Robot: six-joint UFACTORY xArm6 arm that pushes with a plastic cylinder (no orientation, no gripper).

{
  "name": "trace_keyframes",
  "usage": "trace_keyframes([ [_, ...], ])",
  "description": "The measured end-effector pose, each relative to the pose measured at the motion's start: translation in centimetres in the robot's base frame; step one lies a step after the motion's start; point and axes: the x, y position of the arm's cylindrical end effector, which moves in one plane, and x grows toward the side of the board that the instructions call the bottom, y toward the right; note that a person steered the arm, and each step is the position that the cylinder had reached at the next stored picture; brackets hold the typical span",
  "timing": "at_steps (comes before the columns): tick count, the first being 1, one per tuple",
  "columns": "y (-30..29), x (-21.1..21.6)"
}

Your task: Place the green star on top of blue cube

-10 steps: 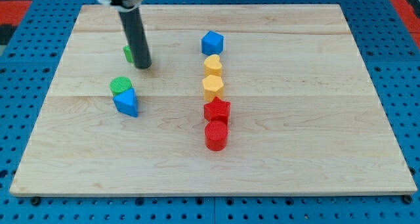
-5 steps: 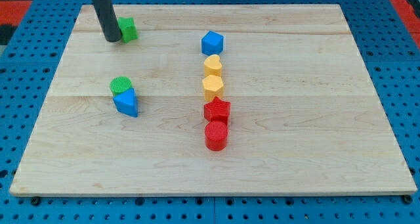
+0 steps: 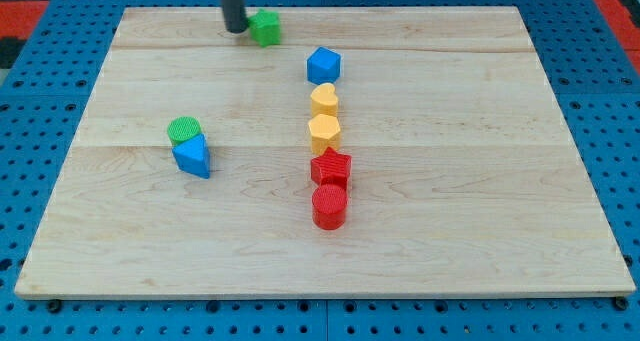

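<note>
The green star (image 3: 265,27) lies near the board's top edge, left of centre. My tip (image 3: 236,28) touches its left side. The blue cube (image 3: 323,66) sits below and to the right of the star, at the top of a column of blocks. The rod rises out of the view's top.
Below the blue cube run two yellow blocks (image 3: 323,99) (image 3: 324,133), a red star (image 3: 330,167) and a red cylinder (image 3: 329,206). At the left, a green cylinder (image 3: 184,130) touches a blue block (image 3: 192,156). The wooden board (image 3: 480,181) lies on a blue pegboard.
My tip has swept up and then right along the board's top, pushing the green star from the upper left toward the blue cube. The other blocks have not moved.
</note>
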Motion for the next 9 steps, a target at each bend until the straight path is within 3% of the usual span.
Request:
trace_keyframes([
  [3,5.1,-2.3],
  [4,7.4,-0.8],
  [6,2.9,-2.6],
  [8,6.2,0.9],
  [9,5.1,1.0],
])
